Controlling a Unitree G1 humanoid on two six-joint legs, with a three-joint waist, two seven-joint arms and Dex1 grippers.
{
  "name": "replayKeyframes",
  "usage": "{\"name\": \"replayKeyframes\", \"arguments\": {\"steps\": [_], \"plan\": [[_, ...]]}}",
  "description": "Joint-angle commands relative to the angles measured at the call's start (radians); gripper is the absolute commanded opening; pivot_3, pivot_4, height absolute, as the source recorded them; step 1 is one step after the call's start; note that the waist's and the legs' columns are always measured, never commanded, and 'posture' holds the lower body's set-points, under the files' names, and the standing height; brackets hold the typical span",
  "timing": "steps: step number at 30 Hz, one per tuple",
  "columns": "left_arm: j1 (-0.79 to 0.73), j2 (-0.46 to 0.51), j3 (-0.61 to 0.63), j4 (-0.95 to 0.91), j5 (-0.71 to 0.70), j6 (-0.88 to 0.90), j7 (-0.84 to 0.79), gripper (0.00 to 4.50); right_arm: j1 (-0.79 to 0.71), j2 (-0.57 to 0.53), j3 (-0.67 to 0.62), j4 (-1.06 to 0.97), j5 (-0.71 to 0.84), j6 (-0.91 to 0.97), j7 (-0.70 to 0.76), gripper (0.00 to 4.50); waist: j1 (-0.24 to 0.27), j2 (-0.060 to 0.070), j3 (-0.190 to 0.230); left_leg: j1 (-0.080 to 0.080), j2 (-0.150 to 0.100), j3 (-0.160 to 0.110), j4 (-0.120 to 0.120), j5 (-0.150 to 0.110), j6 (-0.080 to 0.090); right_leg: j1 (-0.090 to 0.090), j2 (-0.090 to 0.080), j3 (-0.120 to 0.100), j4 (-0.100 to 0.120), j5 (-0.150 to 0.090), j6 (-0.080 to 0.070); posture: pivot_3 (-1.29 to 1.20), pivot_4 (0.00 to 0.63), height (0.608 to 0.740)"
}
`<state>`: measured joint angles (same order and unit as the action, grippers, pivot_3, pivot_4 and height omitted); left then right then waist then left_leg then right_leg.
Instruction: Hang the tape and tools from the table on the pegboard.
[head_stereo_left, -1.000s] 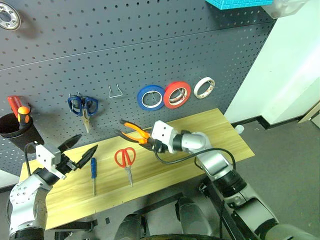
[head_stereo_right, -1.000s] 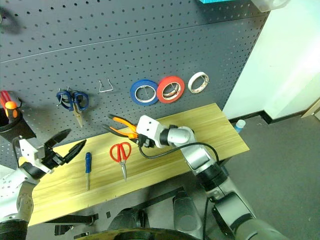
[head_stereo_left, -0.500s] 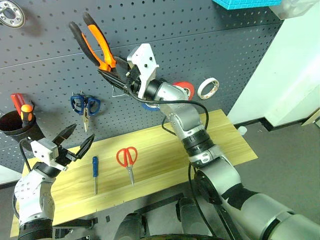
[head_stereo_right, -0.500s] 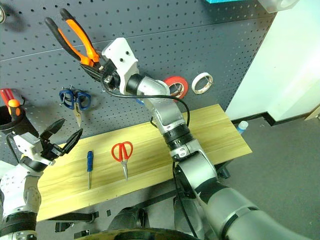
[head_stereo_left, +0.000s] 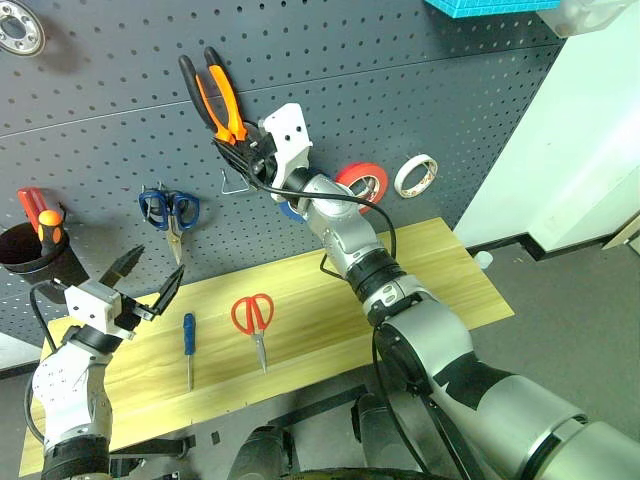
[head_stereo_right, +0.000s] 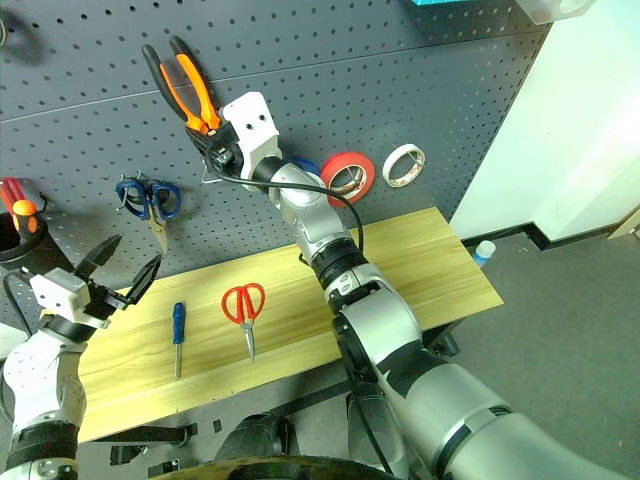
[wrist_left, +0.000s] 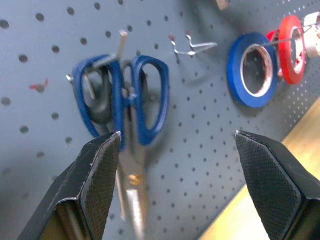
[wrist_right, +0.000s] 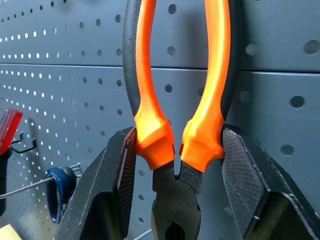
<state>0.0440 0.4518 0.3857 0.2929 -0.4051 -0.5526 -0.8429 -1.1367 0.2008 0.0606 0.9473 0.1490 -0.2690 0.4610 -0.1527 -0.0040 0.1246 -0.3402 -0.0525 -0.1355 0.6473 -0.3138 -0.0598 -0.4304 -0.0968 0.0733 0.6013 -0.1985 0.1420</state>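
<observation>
Item: pliers (head_stereo_left: 212, 92), clamped in our right gripper (head_stereo_left: 243, 148) against the pegboard (head_stereo_left: 420, 90), not yet hooked. Tape (head_stereo_left: 414, 175) hung. Red scissors (head_stereo_left: 253, 316) and blue screwdriver (head_stereo_left: 187, 339) remain on the table (head_stereo_left: 440, 270) (left gripper (head_stereo_left: 140, 283) spread, empty).

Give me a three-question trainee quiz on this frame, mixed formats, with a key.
1. True or false: the right gripper holds the pliers up against the pegboard.
2. Which tools lie on the table? A) red-handled scissors and blue-handled screwdriver; B) blue-handled scissors and pliers; C) only tape.
3. Fill in: the left gripper is ____ and holds nothing.

Key: 1 true; 2 A; 3 open.
</observation>
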Motion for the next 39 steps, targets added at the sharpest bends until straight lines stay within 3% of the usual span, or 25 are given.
{"name": "replayKeyframes", "arguments": {"steps": [1, 14, 26, 39], "plan": [[0.032, 0.003, 0.002, -0.084, -0.020, 0.009, 0.013, 3.82, -0.025, 0.090, 0.006, -0.048, 0.006, -0.060, 0.007, 2.10, 0.001, 0.000, 0.000, 0.000, 0.000, 0.000, 0.000, 0.000, 0.000, 0.000, 0.000, 0.000, 0.000, 0.000, 0.000, -0.02, 0.099, 0.738], [0.186, 0.004, 0.023, -0.247, -0.045, 0.083, 0.075, 3.82, 0.064, 0.144, 0.018, -0.013, 0.057, -0.291, 0.119, 2.10, 0.009, 0.004, 0.006, 0.001, 0.000, 0.000, 0.000, 0.000, 0.000, 0.000, 0.000, 0.000, 0.001, 0.000, 0.000, 0.04, 0.144, 0.738], [0.276, 0.000, 0.030, -0.351, -0.054, 0.127, 0.125, 3.82, 0.075, 0.163, 0.002, 0.077, 0.075, -0.390, 0.128, 2.10, 0.074, 0.002, 0.045, 0.000, 0.000, 0.000, 0.000, 0.000, 0.000, 0.000, 0.001, -0.001, 0.001, -0.001, -0.002, 0.06, 0.181, 0.738], [0.309, 0.002, 0.031, -0.430, -0.060, 0.180, 0.152, 3.82, 0.015, 0.115, 0.020, 0.231, -0.060, -0.503, -0.065, 2.10, 0.082, 0.001, 0.062, 0.000, 0.001, 0.000, -0.001, 0.000, 0.000, 0.000, 0.001, -0.001, 0.000, -0.002, -0.003, 0.06, 0.198, 0.738]]}}
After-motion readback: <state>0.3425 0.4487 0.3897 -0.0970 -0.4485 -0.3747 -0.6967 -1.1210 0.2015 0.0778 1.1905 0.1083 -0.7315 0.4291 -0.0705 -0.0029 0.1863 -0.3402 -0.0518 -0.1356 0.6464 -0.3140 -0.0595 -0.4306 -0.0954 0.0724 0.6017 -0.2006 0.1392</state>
